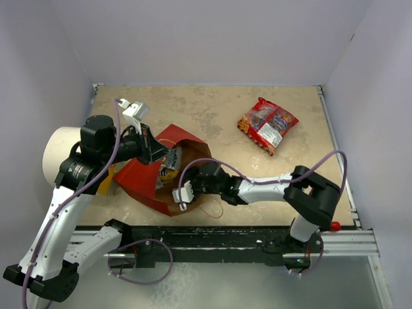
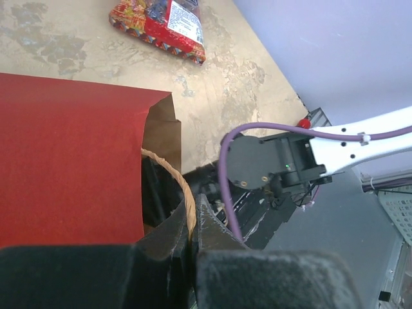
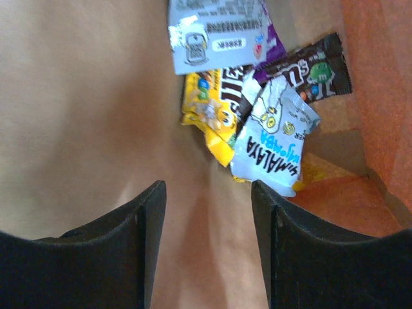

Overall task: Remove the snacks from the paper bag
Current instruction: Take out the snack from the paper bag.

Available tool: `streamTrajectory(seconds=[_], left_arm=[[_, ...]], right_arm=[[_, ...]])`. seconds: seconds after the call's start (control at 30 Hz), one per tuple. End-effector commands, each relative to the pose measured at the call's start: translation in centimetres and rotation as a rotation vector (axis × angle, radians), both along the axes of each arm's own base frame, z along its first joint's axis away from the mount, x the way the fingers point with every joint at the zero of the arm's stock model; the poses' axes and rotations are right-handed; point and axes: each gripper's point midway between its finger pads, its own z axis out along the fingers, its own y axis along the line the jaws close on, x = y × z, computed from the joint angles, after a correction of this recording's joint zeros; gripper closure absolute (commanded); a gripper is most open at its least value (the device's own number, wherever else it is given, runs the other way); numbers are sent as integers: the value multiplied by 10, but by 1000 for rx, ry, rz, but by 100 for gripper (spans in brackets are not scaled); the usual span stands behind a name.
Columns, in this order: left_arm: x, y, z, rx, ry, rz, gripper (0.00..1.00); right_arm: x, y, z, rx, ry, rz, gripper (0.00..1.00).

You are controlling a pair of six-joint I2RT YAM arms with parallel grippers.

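Observation:
The paper bag [image 1: 138,177] lies on its side, red outside, brown kraft inside, mouth toward the right arm. My left gripper [image 1: 153,149] is shut on its tan string handle [image 2: 182,185] at the upper rim [image 2: 161,106]. My right gripper [image 1: 183,193] is open and empty inside the bag's mouth. In the right wrist view its fingertips [image 3: 154,193] stand just short of a heap of small packs: a silver-grey packet [image 3: 215,29], a yellow pack [image 3: 209,112], a brown pack [image 3: 315,71] and a white-blue packet [image 3: 273,145]. One red snack bag lies on the table at far right, also in the left wrist view [image 2: 161,26].
A white cylinder [image 1: 56,154] stands at the left behind my left arm. The second handle loop [image 1: 215,207] lies on the table by the bag's mouth. A metal rail [image 1: 347,241] runs along the near edge. Walls enclose the table.

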Motion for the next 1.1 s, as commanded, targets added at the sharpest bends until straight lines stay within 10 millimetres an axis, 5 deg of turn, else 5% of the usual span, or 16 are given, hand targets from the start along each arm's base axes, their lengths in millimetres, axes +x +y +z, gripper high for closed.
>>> streamTrajectory(seconds=[0.0, 0.37, 0.6, 1.07], left_arm=[[0, -2, 25, -20, -75, -17, 100], [-3, -2, 27, 7, -57, -45, 100], [-3, -3, 26, -8, -33, -32, 100], [4, 5, 32, 2, -58, 34, 100]], right_arm=[[45, 20, 38, 66, -187, -27, 41], [85, 36, 7, -47, -301, 12, 31], [102, 60, 10, -28, -338, 16, 32], [101, 57, 31, 52, -291, -40, 90]])
